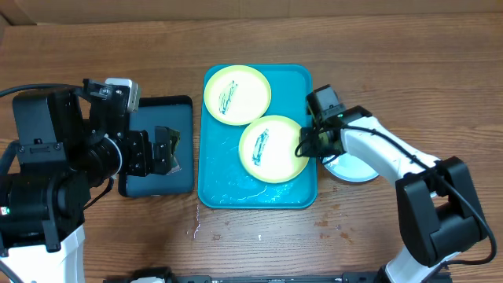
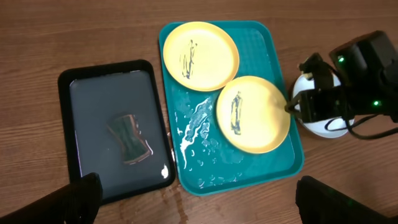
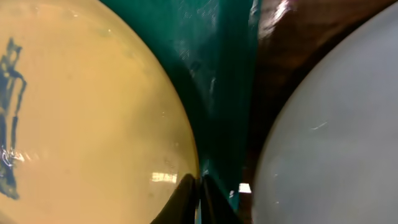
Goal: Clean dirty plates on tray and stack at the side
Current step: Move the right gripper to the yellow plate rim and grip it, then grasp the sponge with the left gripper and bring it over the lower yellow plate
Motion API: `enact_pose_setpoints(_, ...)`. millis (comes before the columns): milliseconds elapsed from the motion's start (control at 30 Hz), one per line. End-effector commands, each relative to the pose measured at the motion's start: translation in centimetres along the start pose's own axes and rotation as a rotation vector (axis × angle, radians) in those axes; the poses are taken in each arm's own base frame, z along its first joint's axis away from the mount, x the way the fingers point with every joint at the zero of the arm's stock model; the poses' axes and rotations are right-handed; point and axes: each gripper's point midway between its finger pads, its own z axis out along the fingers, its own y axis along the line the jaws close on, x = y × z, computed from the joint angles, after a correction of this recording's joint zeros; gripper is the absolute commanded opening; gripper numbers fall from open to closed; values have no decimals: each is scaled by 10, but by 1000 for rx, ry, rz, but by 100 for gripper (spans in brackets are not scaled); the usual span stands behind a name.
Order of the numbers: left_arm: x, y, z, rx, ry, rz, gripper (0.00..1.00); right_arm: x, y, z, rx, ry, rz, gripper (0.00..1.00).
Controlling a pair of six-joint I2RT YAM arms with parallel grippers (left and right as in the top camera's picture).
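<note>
So, the side plate [image 1: 357, 170] sits just right of the tray [image 1: 236, 195], seemingly clean. Your right gripper [image 3: 200, 186] pinches the rim of the front plate [image 1: 271, 149] on the tray; the back plate [image 1: 237, 94] there is scribbled too. Your left gripper [image 1: 155, 152] gapes, left of the tray

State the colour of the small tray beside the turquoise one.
The small tray is black; left wrist view shows it best.
</note>
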Motion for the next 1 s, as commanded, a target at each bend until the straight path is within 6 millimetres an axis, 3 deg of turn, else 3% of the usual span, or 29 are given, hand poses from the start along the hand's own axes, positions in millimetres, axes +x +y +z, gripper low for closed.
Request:
enact_pose_setpoints(0, -3, -5, -2, 22, -8, 13, 100, 8, 22, -7, -54, 3, -36, 4)
enact_pose_setpoints(267, 3, 3, 4, -17, 35, -63, 100, 27, 45, -6, -75, 38, -188, 4)
enact_pose_setpoints(367, 18, 33, 16, -177, 108, -230, 100, 27, 47, -7, -77, 36, -194, 8)
enact_pose_setpoints(467, 37, 66, 32, -350, 191, -357, 100, 21, 52, -20, -85, 16, -195, 14)
enact_pose_setpoints(633, 69, 87, 94, -390, 362, -422, 100, 6, 63, -71, -129, -89, -203, 20)
enact_pose_setpoints(733, 82, 92, 128, -370, 435, -448, 100, 4, 69, -93, -162, -137, -203, 40)
enact_pose_setpoints(833, 92, 102, 160, -373, 497, -473, 86, 6, 77, -108, -215, -153, -212, 41)
enact_pose_setpoints(967, 103, 116, 198, -390, 574, -484, 68, 17, 85, -111, -277, -109, -217, 34)
